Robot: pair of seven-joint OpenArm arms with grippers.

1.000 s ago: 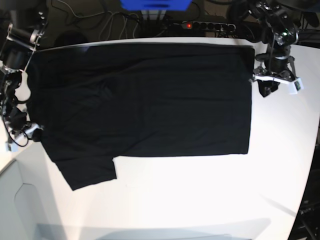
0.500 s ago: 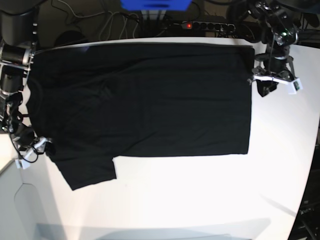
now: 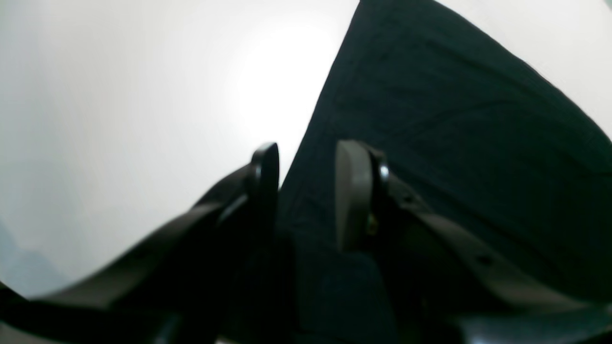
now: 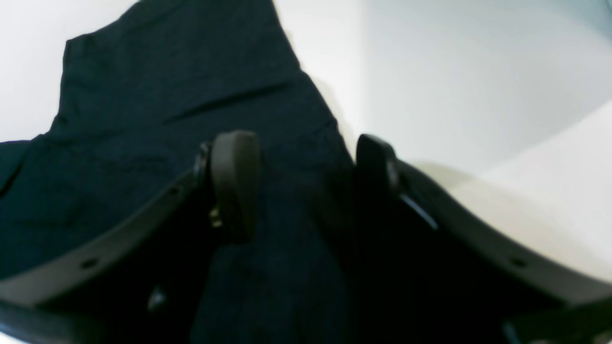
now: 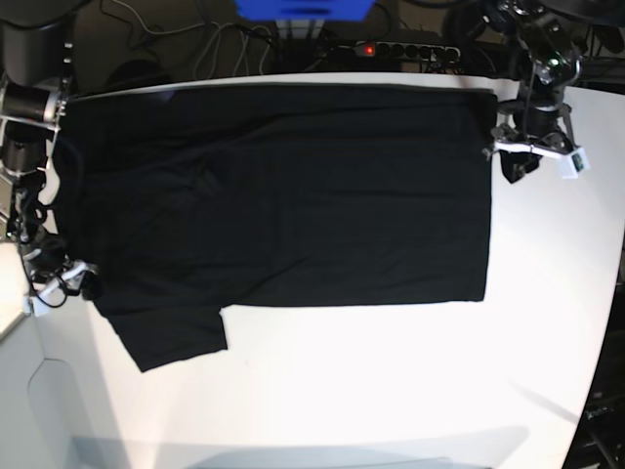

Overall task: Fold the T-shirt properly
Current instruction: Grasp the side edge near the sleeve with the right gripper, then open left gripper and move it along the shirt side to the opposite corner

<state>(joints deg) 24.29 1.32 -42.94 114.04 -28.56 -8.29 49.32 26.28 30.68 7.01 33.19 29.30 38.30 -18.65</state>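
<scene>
The T-shirt [image 5: 283, 200] lay spread flat on the white tabletop [image 5: 391, 391], and each arm would do best to pinch only the top layer at its own corner and lift in step with the other, so the cloth would fold without bunching. The right pincer [image 4: 301, 162] stood wide over the shoulder edge near the sleeve, holding nothing; the left pincer [image 3: 301, 191], narrower, hovered high by the hem edge, its hold unclear. Against the earlier frame, the right pincer had spread and dropped toward the sleeve; the left had barely moved.
</scene>
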